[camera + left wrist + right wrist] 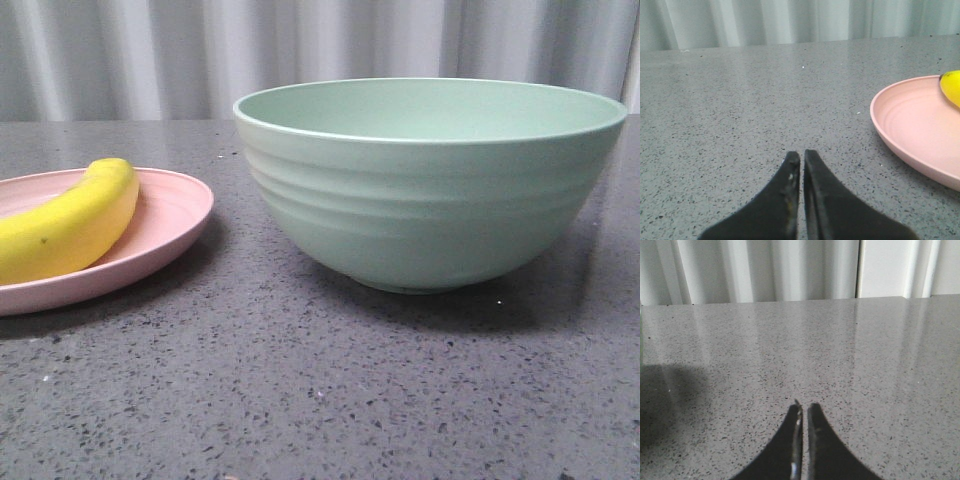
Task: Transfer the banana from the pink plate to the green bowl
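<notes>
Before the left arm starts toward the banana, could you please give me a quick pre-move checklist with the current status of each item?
1. Banana lying on the plate: ok.
2. Bowl upright, what shows of its inside bare: ok.
3. Table between plate and bowl free: ok.
4. Left gripper open for a grasp: not ok, shut.
5. Right gripper holding nothing: ok, shut.
6. Bowl's floor empty: cannot tell.

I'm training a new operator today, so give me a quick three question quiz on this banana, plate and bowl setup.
1. True or false: the glossy yellow curved banana lies in the deep ridged mint-green bowl.
2. Which side of the bowl is the shallow round pale pink plate on in the front view?
A. left
B. right
3. Fill in: the left gripper and right gripper are both ____.

Key: 1 false, it lies on the plate; 2 A; 3 shut, holding nothing.
</notes>
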